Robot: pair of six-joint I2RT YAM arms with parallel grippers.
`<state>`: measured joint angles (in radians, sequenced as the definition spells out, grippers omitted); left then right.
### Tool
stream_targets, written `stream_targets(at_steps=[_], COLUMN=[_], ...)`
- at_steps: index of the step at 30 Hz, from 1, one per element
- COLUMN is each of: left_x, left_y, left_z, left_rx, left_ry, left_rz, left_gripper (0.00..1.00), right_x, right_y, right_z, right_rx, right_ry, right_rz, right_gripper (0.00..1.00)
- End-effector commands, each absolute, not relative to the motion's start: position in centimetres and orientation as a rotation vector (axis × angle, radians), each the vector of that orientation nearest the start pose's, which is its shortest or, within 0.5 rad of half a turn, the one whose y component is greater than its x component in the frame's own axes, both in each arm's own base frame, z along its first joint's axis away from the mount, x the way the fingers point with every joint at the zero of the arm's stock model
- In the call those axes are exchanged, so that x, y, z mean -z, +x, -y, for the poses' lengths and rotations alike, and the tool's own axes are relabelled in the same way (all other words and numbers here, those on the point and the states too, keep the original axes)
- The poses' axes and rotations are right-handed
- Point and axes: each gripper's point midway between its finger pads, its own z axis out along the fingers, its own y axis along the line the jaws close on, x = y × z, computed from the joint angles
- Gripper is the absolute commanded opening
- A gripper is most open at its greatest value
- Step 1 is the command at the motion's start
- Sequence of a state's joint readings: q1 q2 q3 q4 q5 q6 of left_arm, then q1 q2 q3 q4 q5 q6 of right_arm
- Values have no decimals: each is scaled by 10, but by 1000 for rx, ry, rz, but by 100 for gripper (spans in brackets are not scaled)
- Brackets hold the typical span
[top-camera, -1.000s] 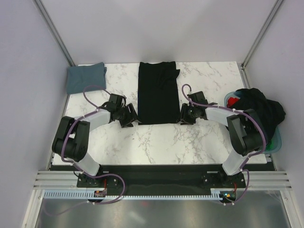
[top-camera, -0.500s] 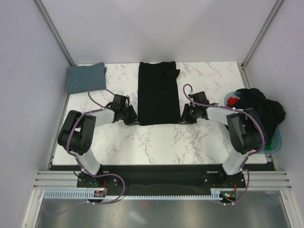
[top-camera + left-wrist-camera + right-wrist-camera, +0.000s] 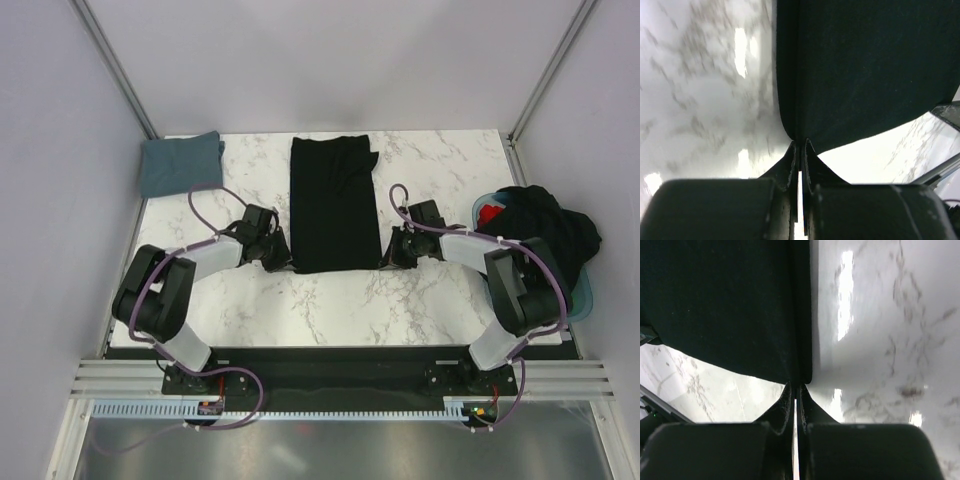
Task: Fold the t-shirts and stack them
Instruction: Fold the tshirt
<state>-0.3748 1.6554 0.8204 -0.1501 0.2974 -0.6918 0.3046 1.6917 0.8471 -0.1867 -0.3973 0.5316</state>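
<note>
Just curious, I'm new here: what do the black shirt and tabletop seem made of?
Black shirt: soft matte fabric, likely cotton knit; fine grain, limp folded edges. Tabletop: glossy white marble look, grey veins, lamp glare; possibly laminate.

Marble-patterned worktop (image 3: 330,300) here, and a black t-shirt (image 3: 333,205) lies flat down the middle, folded into a long narrow strip. Far left of that strip, a folded blue-grey t-shirt (image 3: 180,163) sits in the corner. Right of the strip, a light blue tub (image 3: 583,290) stands at the edge.
</note>
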Motion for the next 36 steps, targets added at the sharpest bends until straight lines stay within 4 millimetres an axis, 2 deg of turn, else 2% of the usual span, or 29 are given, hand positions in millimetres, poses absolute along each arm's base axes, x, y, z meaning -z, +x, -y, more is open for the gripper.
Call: stream_targets(at_steps=[1,2,4,5,6,7,9,10,11,12,13,16,17,18,19,20,21,24,25,27,28,29,30,31,32,33,34,35,36], left_x=[-37,-40,-55,-59,-58,-72,-76,-87,-92,-100,-108,-128,-140,-153,-160,-164,-176,-186,-188,-193,-196,-199,-208,-205,-206,-215,-209,-211,-221], left_y=[276,270,255,248,234,229,209,203,195,188,176,161,159,160,161,159,167,185,191,207,213,219,228,236,243,252,259,266,273], left_z=[198,197,199,200,199,200,198,198,197,199,192,183,180,179,176,173,171,164,163,165,166,167,170,172,172,174,175,173,177], left_rx=[703,701,708,712,700,725,728,754,762,774,765,745,759,766,752,736,716,613,590,538,525,511,507,490,473,480,456,456,482], left_ry=[-254,-245,-212,-204,-190,-173,-174,-165,-175,-153,-147,-141,-131,-126,-130,-119,-124,-130,-131,-124,-118,-105,-104,-100,-96,-93,-85,-101,-101], left_rz=[-2688,-2686,-2675,-2675,-2702,-2665,-2693,-2661,-2669,-2670,-2676,-2671,-2637,-2608,-2590,-2588,-2546,-2509,-2502,-2490,-2483,-2475,-2448,-2460,-2458,-2437,-2463,-2461,-2443], left_gripper=[2,2,2,2,2,2,2,2,2,2,2,2,2,2,2,2,2,2,2,2,2,2,2,2,2,2,2,2,2], right_x=[-40,-53,-56,-69,-71,-82,-89,-93,-107,-113,-125,-149,-154,-165,-168,-181,-184,-200,-197,-210,-206,-218,-220,-216,-224,-226,-223,-230,-232], right_y=[284,281,267,263,256,248,234,222,216,209,195,173,169,172,166,169,172,185,193,207,217,225,230,238,247,253,260,267,274], right_z=[-187,-187,-183,-183,-182,-181,-180,-183,-185,-188,-193,-201,-201,-200,-196,-196,-191,-188,-186,-186,-183,-184,-185,-186,-185,-184,-185,-185,-182], right_rx=[-845,-855,-850,-860,-862,-870,-880,-888,-916,-932,-961,-967,-959,-946,-925,-925,-885,-825,-764,-724,-660,-652,-632,-599,-571,-556,-532,-521,-512], right_ry=[153,141,154,138,136,129,131,118,123,114,77,64,68,90,93,97,106,99,89,82,83,80,74,74,69,71,70,63,73], right_rz=[-2684,-2651,-2664,-2634,-2635,-2615,-2611,-2624,-2581,-2572,-2556,-2536,-2530,-2507,-2521,-2493,-2485,-2455,-2462,-2433,-2437,-2408,-2403,-2418,-2393,-2387,-2403,-2383,-2377], right_gripper=[0,0,0,0,0,0,0,0,0,0,0,0,0,0,0,0,0,0,0,0,0,0,0,0,0,0,0,0,0])
